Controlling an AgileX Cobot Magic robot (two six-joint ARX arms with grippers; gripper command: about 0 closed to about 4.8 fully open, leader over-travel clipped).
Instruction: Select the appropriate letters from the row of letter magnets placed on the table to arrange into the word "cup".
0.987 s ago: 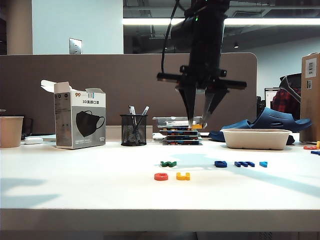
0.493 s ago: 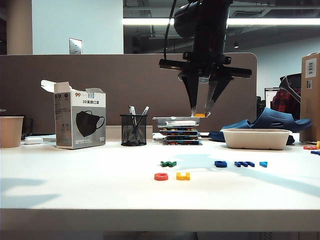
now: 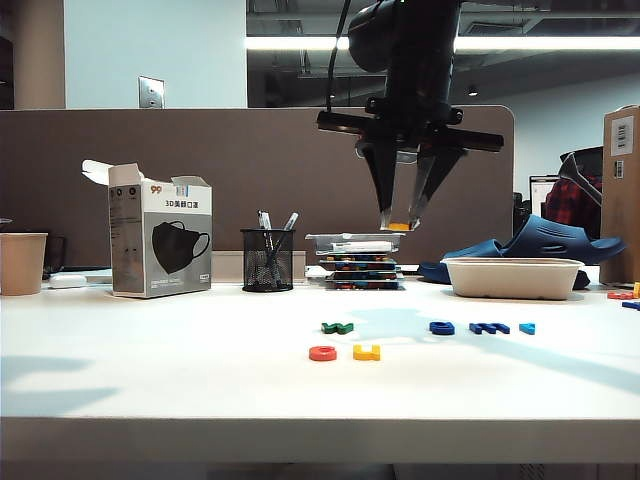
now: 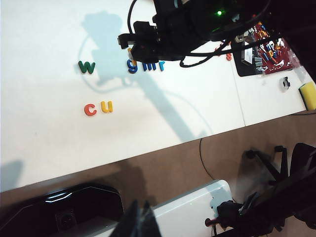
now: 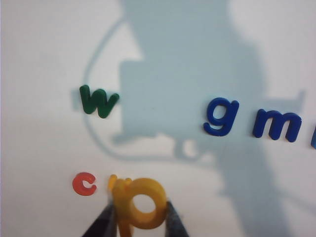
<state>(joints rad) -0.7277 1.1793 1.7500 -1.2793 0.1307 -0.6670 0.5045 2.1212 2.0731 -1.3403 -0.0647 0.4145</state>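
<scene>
My right gripper [image 3: 400,222] hangs high above the table [image 3: 200,380], shut on the yellow "p" [image 3: 399,227]. In the right wrist view the "p" [image 5: 140,202] sits between the fingers [image 5: 105,222]. Below it, toward the table's front, lie the red "c" [image 3: 322,353] and the yellow "u" [image 3: 366,352] side by side; the "p" half hides the "u" [image 5: 112,181] beside the "c" [image 5: 84,183]. Behind them the row holds the green "w" [image 3: 337,328], blue "g" [image 3: 441,327], blue "m" [image 3: 489,327] and a light blue letter [image 3: 526,328]. My left gripper [image 4: 140,223] is shut and empty, far off over the floor.
At the back stand a mask box [image 3: 160,240], a mesh pen cup [image 3: 267,260], a paper cup [image 3: 22,262], stacked cases [image 3: 360,265] and a beige tray [image 3: 512,277]. A brown partition [image 3: 150,170] closes the rear.
My right gripper has risen with the yellow "p" and shifted slightly right. The letters on the table have not moved.
</scene>
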